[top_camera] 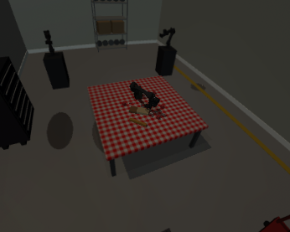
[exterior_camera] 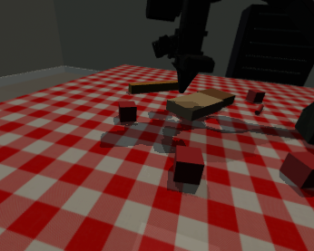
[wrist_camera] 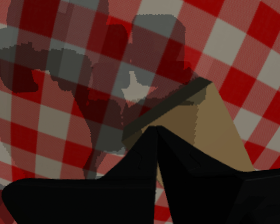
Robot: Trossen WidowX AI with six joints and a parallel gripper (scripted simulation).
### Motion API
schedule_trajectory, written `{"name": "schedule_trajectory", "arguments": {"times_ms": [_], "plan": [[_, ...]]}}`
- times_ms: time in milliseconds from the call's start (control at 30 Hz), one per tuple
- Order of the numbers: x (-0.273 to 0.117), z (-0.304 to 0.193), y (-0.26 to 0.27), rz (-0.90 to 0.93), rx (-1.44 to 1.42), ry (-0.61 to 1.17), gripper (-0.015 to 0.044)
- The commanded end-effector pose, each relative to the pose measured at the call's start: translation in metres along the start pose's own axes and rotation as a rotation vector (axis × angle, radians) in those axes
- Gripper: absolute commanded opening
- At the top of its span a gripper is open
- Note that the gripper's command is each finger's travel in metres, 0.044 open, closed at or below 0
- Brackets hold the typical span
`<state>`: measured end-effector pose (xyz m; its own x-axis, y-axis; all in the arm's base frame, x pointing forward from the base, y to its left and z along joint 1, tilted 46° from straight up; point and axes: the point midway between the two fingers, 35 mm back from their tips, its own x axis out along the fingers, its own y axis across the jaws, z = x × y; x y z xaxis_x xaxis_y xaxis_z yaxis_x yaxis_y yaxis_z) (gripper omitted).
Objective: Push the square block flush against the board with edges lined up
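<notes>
The tan board (top_camera: 142, 110) (exterior_camera: 185, 101) (wrist_camera: 220, 130) lies flat on the checked cloth. The brown square block (top_camera: 133, 110) (exterior_camera: 220, 94) lies flat at its end, and no gap shows between them in the top and exterior views. Their near edges look roughly in line in the exterior view, but I cannot tell if they are exactly even. My gripper (exterior_camera: 181, 91) (wrist_camera: 156, 128) is shut and empty, pointing down. Its tips overlap the board in the wrist view and show just beyond its far edge in the exterior view; their height is unclear. In the wrist view the block does not show.
A yellow-orange bar (top_camera: 137, 121) (exterior_camera: 148, 86) lies apart from the board. Several red cubes lie around, including one (exterior_camera: 127, 111) left of the board, one (exterior_camera: 189, 164) in front and one (exterior_camera: 255, 95) beyond the block. A small red cylinder (exterior_camera: 260, 109) lies near it.
</notes>
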<state>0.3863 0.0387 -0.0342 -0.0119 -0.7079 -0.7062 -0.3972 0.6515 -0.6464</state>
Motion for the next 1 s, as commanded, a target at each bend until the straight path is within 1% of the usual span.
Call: {"name": "schedule_trajectory", "arguments": {"times_ms": [0,967], "plan": [[0.001,-0.015,0.001,0.005,0.15,0.009,0.0],[0.008,-0.114,0.002,-0.005,1.148,0.027,0.0]]}}
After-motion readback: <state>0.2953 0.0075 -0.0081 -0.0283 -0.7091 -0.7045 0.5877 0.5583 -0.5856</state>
